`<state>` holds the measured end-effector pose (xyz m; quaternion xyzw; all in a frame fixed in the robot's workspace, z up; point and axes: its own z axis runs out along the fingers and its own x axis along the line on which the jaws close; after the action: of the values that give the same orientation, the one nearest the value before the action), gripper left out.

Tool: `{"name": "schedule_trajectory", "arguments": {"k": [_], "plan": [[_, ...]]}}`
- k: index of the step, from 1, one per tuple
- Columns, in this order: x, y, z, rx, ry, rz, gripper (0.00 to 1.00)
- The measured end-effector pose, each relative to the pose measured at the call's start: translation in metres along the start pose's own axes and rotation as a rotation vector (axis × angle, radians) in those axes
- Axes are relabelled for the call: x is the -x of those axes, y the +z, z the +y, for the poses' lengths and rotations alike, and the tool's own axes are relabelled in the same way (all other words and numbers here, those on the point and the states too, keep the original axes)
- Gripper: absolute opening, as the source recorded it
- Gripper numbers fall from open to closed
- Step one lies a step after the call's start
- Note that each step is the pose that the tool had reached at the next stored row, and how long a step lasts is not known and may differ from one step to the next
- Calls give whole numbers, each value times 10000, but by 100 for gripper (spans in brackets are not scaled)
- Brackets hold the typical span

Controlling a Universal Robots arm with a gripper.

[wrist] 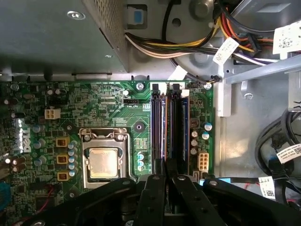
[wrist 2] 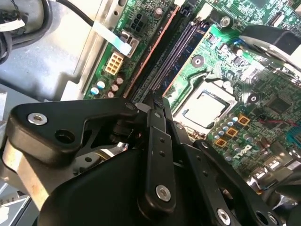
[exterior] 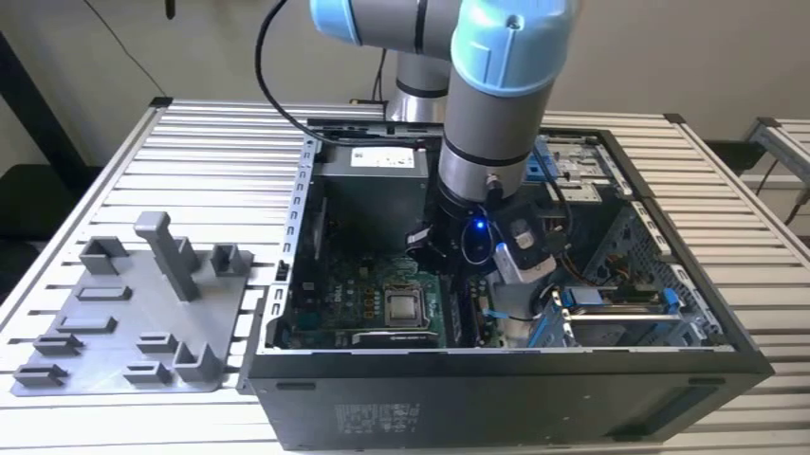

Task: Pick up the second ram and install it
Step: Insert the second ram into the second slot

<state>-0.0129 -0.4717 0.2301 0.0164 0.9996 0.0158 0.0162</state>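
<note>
**A:** Where was the arm at that point?

**B:** Down inside the open PC case [exterior: 708, 327] on the slatted worktop [exterior: 190, 161]. The gripper [wrist: 165, 175] sat right over the memory slots [wrist: 170, 129], next to the CPU socket [wrist: 104, 160].

**A:** And the second ram?

**B:** A dark stick [wrist: 177, 127] stood upright in the slots, just past the fingertips. Fingers looked pressed close together; couldn't tell if they pinched anything. The grey holder tray [exterior: 127, 313] sat beside the case.

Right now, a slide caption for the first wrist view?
Gripper poised over the motherboard's memory slots, beside the CPU socket.
</note>
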Motion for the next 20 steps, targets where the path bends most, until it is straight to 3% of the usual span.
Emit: {"name": "schedule_trajectory", "arguments": {"k": [9, 20], "plan": [[-2, 32, 5, -11, 209, -5, 13], [-12, 40, 7, -18, -216, 6, 13]]}}
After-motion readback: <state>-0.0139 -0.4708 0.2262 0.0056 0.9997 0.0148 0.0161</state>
